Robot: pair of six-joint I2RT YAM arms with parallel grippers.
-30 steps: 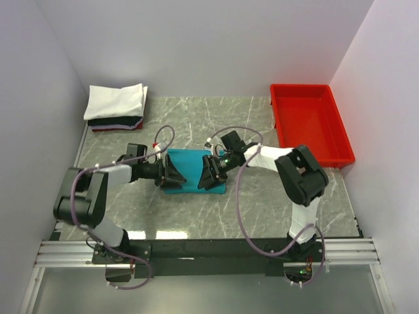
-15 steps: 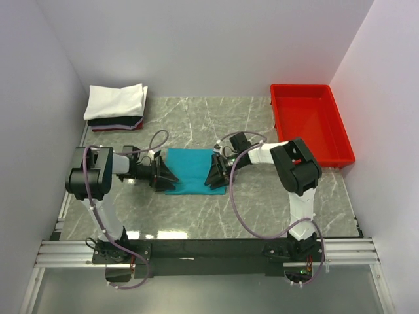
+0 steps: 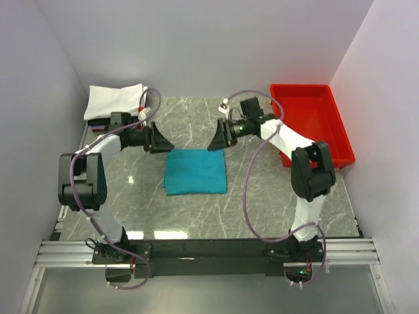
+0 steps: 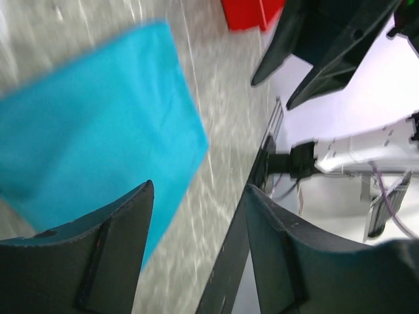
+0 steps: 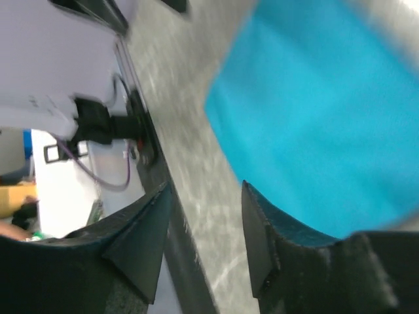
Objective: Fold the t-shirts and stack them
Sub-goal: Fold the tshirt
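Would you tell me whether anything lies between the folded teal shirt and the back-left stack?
Nothing lies on the table between the teal shirt and the stack; only the left tool hangs there.

A red plastic tray (image 3: 308, 124) sits at the far right of the grey marbled table (image 3: 196, 209). Pale walls (image 3: 209, 46) enclose both.

Wrist views blurred; teal shirt (image 4: 85, 124) cut off at the edges in both. Lower shirts (image 3: 95, 122) mostly hidden under white shirt (image 3: 114, 100).
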